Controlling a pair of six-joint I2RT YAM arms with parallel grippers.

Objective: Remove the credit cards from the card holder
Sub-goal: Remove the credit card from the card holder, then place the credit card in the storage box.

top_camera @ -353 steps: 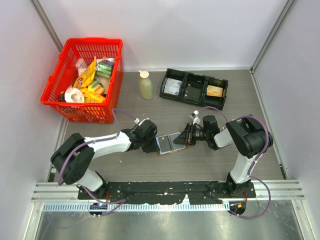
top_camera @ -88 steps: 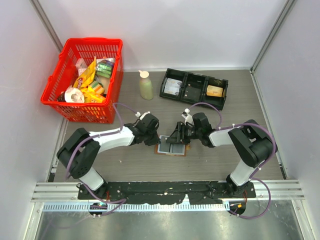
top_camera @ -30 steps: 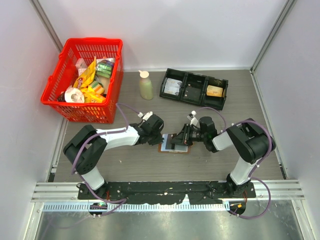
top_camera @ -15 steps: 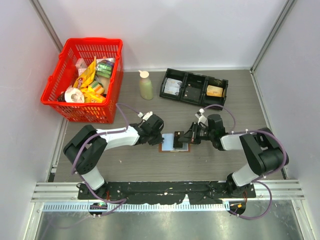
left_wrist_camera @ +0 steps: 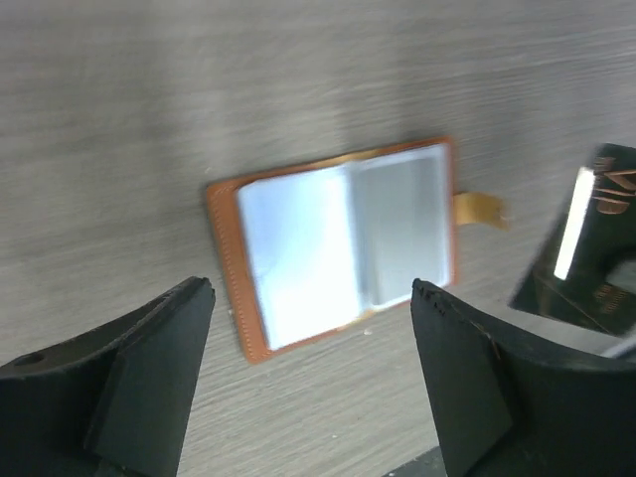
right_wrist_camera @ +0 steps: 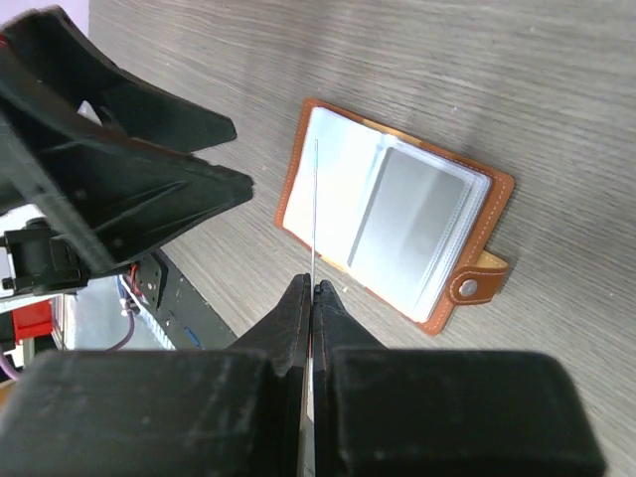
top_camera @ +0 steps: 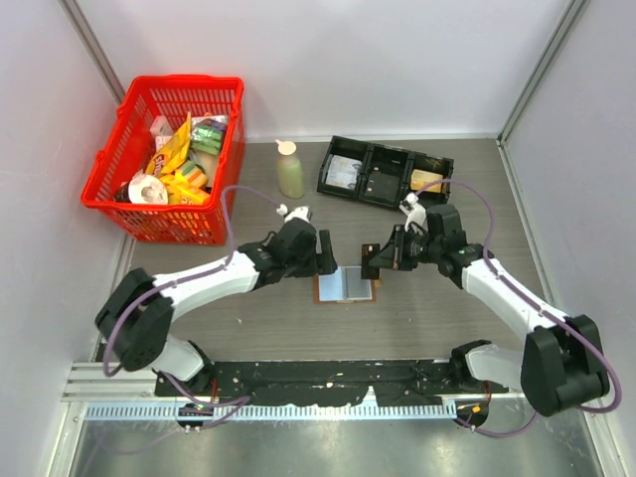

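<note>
Right gripper (right_wrist_camera: 311,288) pinching card (left_wrist_camera: 586,238), beside card holder (right_wrist_camera: 397,219)

— What's the table (top_camera: 248,328) like?
— Grey wood grain. A red basket (top_camera: 169,224) sits at the far left, a bottle (top_camera: 289,171) just beside it, and a black tray (top_camera: 383,185) further right.
— And nearer?
— A brown card holder (top_camera: 346,286), lying open and flat in the middle.

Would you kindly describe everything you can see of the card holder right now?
The card holder lies open and flat on the grey table. Its cover looks like brown leather with pale stitching round the edge; inside are glossy blue-grey pocket panels. A short strap with a snap button sticks out of one side. Only the table appears to touch it.
</note>
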